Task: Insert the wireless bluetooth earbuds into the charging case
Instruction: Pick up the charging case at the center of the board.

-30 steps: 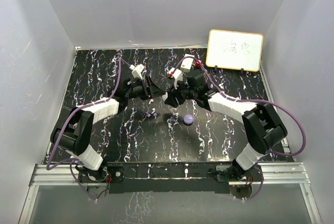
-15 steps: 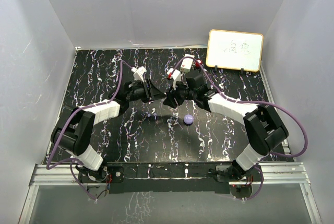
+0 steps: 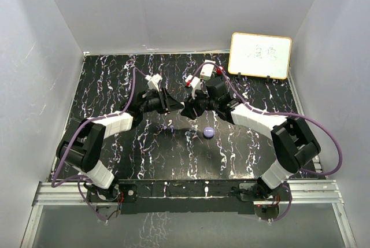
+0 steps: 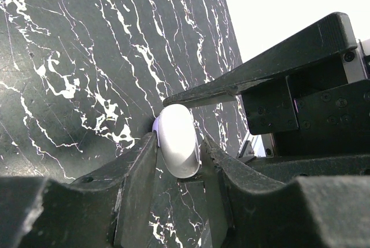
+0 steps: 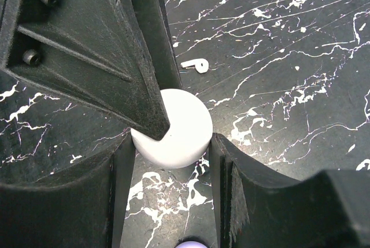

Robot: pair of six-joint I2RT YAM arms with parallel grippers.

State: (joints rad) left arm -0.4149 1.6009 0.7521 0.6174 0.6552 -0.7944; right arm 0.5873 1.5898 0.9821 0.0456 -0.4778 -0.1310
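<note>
Earbud (image 5: 195, 64), white bean-sized plastic, loose on black marbled table (image 5: 289, 86) near centre; none inserted. Left gripper (image 4: 179, 138), right gripper (image 5: 171, 138) both clamp white round case (image 5: 185, 126), seemingly unopened.

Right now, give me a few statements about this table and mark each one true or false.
1. The white case sits between the right fingers. True.
2. The earbud is inside the white case. False: the earbud lies on the table, apart from the case.
3. The left fingers hold the purple case. False: the purple case lies on the table, and the left fingers flank the white case.
4. The whiteboard stands at the far right. True.
</note>
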